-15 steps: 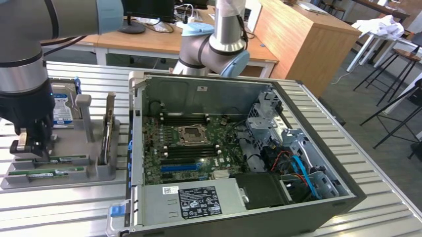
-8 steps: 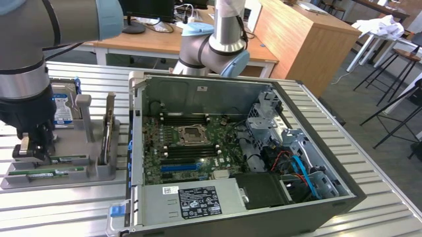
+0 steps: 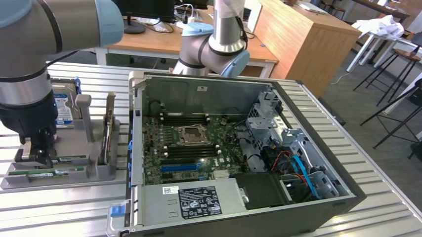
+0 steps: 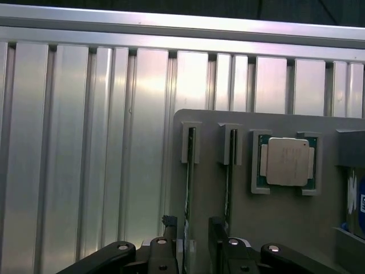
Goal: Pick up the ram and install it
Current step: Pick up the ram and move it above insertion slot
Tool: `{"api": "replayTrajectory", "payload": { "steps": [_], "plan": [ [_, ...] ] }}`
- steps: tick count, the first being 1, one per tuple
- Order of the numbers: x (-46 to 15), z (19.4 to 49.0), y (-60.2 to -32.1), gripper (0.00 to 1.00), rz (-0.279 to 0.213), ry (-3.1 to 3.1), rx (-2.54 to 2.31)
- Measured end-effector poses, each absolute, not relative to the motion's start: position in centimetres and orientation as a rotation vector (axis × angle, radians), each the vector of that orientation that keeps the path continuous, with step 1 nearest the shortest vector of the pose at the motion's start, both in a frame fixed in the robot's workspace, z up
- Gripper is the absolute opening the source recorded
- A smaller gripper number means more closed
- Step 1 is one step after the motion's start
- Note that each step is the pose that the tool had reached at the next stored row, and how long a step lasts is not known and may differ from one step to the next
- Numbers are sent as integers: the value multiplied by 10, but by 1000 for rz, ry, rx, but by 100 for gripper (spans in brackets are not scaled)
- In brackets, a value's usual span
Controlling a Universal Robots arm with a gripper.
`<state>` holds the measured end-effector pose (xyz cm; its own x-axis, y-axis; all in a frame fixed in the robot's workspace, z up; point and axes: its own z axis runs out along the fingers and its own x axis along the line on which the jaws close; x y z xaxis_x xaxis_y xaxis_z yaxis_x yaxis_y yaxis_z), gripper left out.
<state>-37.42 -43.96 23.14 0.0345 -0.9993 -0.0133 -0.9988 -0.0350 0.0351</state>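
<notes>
Two green ram sticks stand on edge in slots of a grey holder [image 4: 274, 228]. In the wrist view my gripper [image 4: 194, 246] is low over the holder, and its black fingers [image 4: 170, 251] straddle the outer ram [image 4: 189, 171] with a gap on each side. The second ram [image 4: 228, 171] lies just outside the other finger. In the exterior view the gripper [image 3: 34, 157] hangs over the holder's left end, above the front ram [image 3: 46, 173] and next to the other ram [image 3: 69, 159]. The fingers look open and hold nothing.
A silver processor chip [image 4: 287, 161] sits in its own pocket of the holder. A hard drive [image 3: 64, 108] stands at the holder's back. The open computer case [image 3: 151, 84] lies at the exterior view's right, with motherboard [image 3: 191, 150], blue slot [image 3: 179, 168] and power supply [image 3: 197, 200].
</notes>
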Motion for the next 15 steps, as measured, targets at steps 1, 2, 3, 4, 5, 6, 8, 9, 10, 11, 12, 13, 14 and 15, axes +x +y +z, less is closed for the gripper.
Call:
{"api": "replayTrajectory", "payload": {
  "steps": [1,2,3,4,5,6,8,9,10,11,12,13,14,15],
  "plan": [
    [-374,230,-440,36,-53,-2171,2248],
    [-374,229,-440,36,-53,-2171,2248],
    [-374,227,-440,36,-53,-2171,2248],
    [-374,226,-440,36,-53,-2171,2248],
    [-374,225,-440,36,-53,-2171,2248],
    [-374,223,-440,36,-53,-2171,2248],
    [-374,221,-440,36,-53,-2171,2248],
    [-374,220,-440,36,-53,-2171,2248],
    [-374,219,-440,36,-53,-2171,2248],
    [-374,218,-440,36,-53,-2171,2248],
    [-374,217,-440,36,-53,-2171,2248],
    [-374,217,-440,36,-53,-2171,2248],
    [-374,217,-440,36,-53,-2171,2248],
    [-374,217,-440,36,-53,-2171,2248]
  ]
}}
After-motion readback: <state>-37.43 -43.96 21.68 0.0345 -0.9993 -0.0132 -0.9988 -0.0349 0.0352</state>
